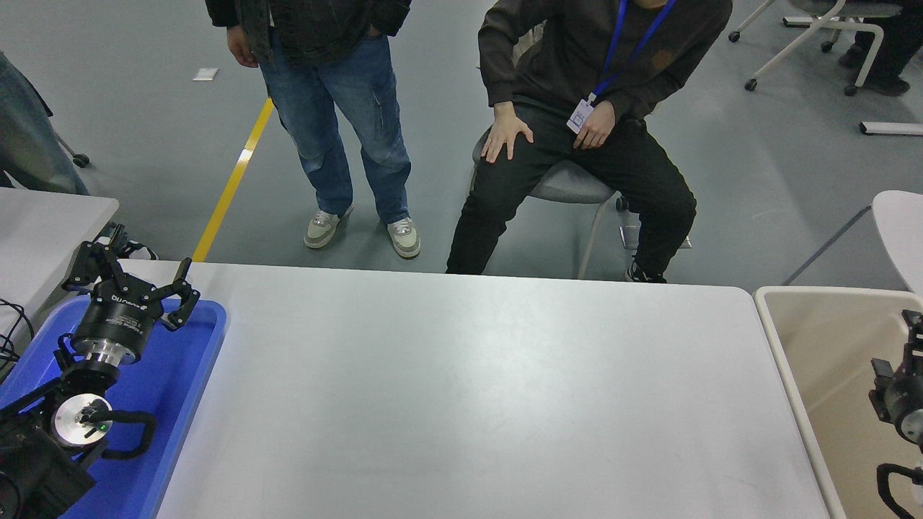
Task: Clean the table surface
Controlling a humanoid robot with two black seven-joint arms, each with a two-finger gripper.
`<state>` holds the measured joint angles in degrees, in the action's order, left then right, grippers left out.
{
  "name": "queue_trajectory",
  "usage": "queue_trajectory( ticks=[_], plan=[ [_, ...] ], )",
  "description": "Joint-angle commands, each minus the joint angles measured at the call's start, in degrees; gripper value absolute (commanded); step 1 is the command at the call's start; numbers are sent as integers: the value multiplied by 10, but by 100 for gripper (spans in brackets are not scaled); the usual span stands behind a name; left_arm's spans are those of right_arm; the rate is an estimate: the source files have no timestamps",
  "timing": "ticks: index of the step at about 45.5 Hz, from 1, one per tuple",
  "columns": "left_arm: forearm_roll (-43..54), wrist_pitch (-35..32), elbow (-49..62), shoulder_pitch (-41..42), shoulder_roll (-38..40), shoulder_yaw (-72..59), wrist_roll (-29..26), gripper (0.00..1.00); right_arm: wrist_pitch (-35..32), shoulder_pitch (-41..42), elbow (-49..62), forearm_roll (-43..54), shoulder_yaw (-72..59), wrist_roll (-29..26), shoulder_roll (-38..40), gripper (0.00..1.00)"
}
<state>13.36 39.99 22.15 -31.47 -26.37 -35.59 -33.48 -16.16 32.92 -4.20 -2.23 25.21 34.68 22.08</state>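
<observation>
Now left claw (131, 277) over blue tray (189, 375), fingers apart. Right claw (910, 339) over beige bin (800, 375), state unclear. Counter (469, 396) bare.

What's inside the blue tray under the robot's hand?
The blue tray looks bare where it shows. The left gripper, open, and its arm hang over it, covering much of the floor, so anything beneath them cannot be seen.

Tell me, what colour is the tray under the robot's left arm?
Blue. The tray shows clearly in the head view.
</observation>
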Motion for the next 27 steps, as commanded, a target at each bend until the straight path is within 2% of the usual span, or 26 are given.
queue_trajectory(
  ticks=[1,12,14,19,27],
  plan=[
    [0,0,0,0,0,0,1,100,-63,21,-43,-14,13,-19,0,99],
    [0,0,0,0,0,0,1,100,-47,23,-192,-14,20,-22,31,99],
    [0,0,0,0,0,0,1,100,-14,20,-256,-11,20,-22,45,99],
    [0,0,0,0,0,0,1,100,66,20,-338,-1,19,-21,60,99],
    [0,0,0,0,0,0,1,100,133,23,-361,50,19,-15,53,99]
  ],
)
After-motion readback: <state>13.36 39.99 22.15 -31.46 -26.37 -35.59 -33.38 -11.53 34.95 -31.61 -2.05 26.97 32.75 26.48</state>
